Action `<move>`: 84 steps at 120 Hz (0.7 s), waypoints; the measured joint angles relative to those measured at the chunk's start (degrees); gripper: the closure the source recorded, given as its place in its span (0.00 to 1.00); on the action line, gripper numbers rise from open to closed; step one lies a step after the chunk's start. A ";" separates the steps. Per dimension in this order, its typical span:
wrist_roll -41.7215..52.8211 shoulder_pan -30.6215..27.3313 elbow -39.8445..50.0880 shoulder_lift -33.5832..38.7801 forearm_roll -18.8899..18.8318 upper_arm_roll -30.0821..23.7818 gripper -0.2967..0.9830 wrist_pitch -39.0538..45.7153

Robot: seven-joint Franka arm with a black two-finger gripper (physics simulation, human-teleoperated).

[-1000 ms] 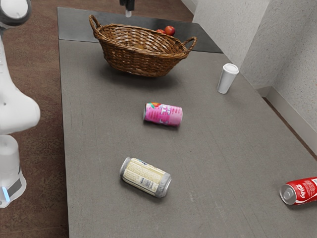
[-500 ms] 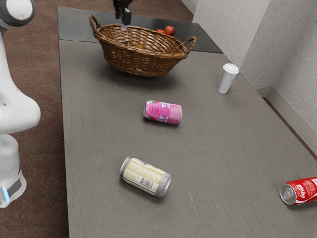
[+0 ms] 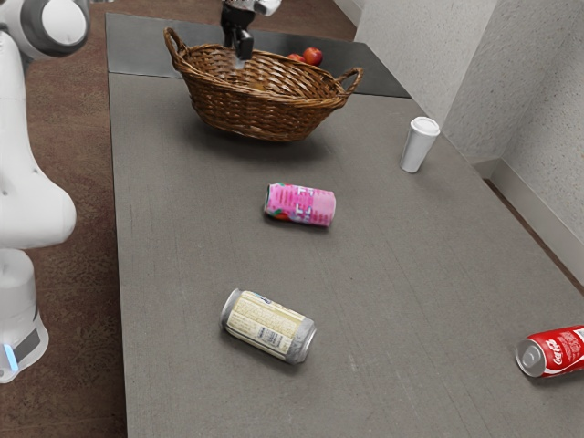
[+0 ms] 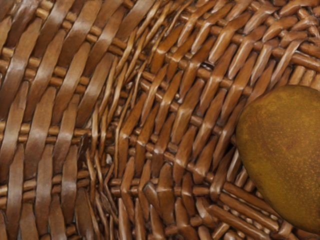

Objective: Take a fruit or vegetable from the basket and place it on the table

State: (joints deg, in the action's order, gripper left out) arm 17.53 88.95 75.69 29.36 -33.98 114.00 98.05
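Gripper lower than half a second ago, now at the basket; reads as the reach for a grasp, lift still to come. Wide or narrow: cannot tell. Brownish-green fruit lies inside the basket. Pink can rolls slightly, lettering unclear. Red can, toward the table's long edge opposite the arm, shows "Coca"; pale can's print illegible.

a plain indoor room is suggested by speckled pale walls, brown floor and grey tabletop; its exact use cannot be told.
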 joint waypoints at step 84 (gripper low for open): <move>-0.47 2.71 0.85 2.18 -0.13 0.45 0.25 0.79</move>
State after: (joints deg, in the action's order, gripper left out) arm 17.06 91.66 76.54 31.53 -34.10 114.45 98.84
